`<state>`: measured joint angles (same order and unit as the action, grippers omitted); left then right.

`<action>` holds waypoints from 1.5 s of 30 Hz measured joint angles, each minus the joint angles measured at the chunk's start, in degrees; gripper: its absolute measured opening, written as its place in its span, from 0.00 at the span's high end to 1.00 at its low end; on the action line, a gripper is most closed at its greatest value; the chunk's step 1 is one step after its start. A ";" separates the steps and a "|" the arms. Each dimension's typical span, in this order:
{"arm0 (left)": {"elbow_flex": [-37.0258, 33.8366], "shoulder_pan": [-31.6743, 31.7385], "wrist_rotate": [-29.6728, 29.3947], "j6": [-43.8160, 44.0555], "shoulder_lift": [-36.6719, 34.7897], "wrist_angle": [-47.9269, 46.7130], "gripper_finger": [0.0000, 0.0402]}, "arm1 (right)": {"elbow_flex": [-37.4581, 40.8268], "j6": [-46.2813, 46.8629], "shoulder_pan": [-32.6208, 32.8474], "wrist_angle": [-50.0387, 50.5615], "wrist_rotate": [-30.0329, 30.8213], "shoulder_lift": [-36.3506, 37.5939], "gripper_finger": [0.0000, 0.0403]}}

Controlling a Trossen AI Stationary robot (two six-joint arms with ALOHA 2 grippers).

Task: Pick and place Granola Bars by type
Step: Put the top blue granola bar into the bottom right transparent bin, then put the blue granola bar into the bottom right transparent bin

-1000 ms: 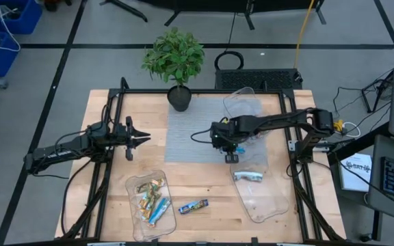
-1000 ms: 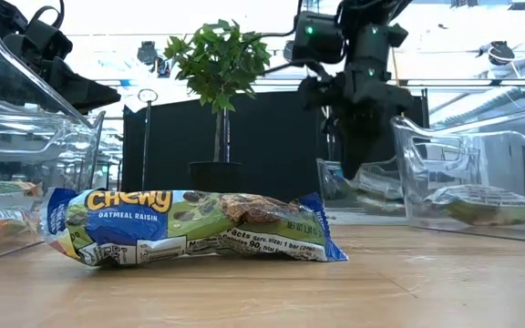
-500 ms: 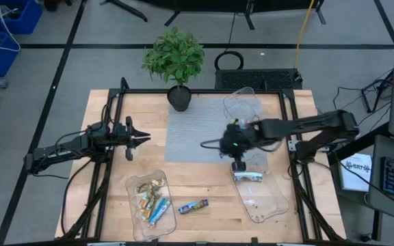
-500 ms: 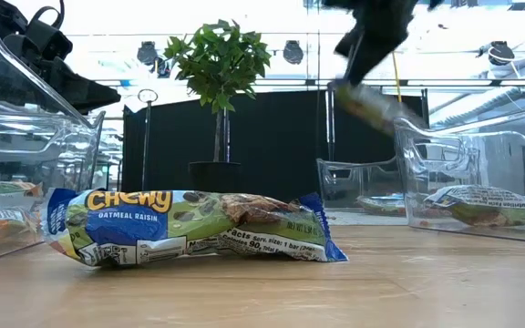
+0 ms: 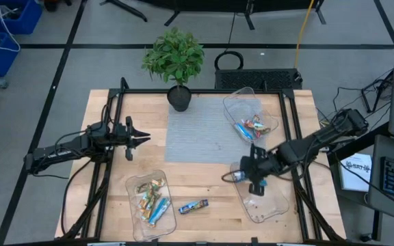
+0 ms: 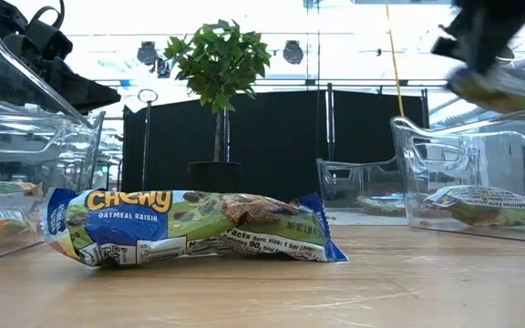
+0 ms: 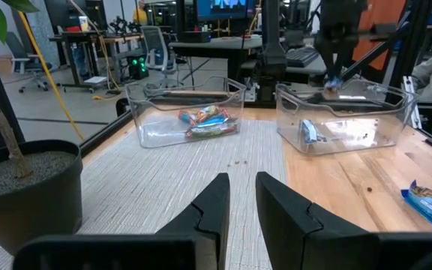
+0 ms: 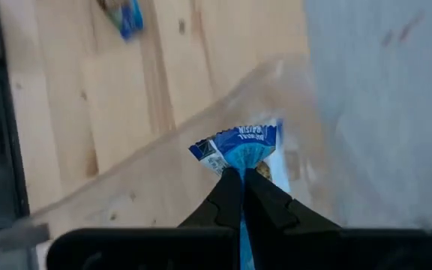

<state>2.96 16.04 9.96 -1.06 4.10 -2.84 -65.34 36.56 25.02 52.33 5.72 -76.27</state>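
The right end effector (image 5: 254, 179) hangs over the near right clear tray (image 5: 273, 208), its 2 fingers pinched across the body of a blue-wrapped granola bar (image 8: 240, 148), the crimped seam sticking out free. At least 1 other bar already lies in that tray, seen through its wall (image 6: 479, 202) from table height. The far right tray (image 5: 232, 104) holds a few more bars (image 5: 250, 126), blue and red among them. The left tray (image 5: 134, 220) carries a mixed heap of gold and blue bars (image 5: 150, 198), and 1 bar with a blue-ended wrapper (image 5: 193, 206) lies loose on the wooden surface (image 5: 204, 178) between the left tray and the near right tray.

The left end effector (image 5: 142, 139) waits above the surface's left side, its fingers a narrow gap apart and empty.

These bars look light, flat and a little bendable, in slick, crinkly film. The wrapper probably slides under the fingertips, so a grip across the middle of the bar, or firmly on the flat end seam, seems safest; a hard squeeze could crumble the contents.
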 joint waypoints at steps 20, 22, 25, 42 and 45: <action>0.00 0.01 0.00 0.00 0.00 0.01 0.82 | 15.49 13.63 3.56 -17.72 -1.21 0.08 0.80; 0.00 0.01 0.00 0.02 0.00 0.01 0.82 | 15.49 12.72 3.01 -17.70 -1.15 0.87 0.73; 0.00 0.00 0.00 0.00 0.01 0.01 0.82 | 15.08 10.19 1.97 -17.85 0.59 2.48 0.67; 0.00 0.01 0.01 0.00 0.00 0.01 0.82 | -4.18 -26.06 -2.35 -30.58 0.92 -11.14 0.68; 0.00 0.01 0.00 0.00 0.00 0.01 0.82 | -8.41 -29.20 -2.63 -29.48 -2.90 -17.40 0.63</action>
<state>2.96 16.05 9.96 -1.06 4.10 -2.83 -73.75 7.35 22.38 22.85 2.82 -93.67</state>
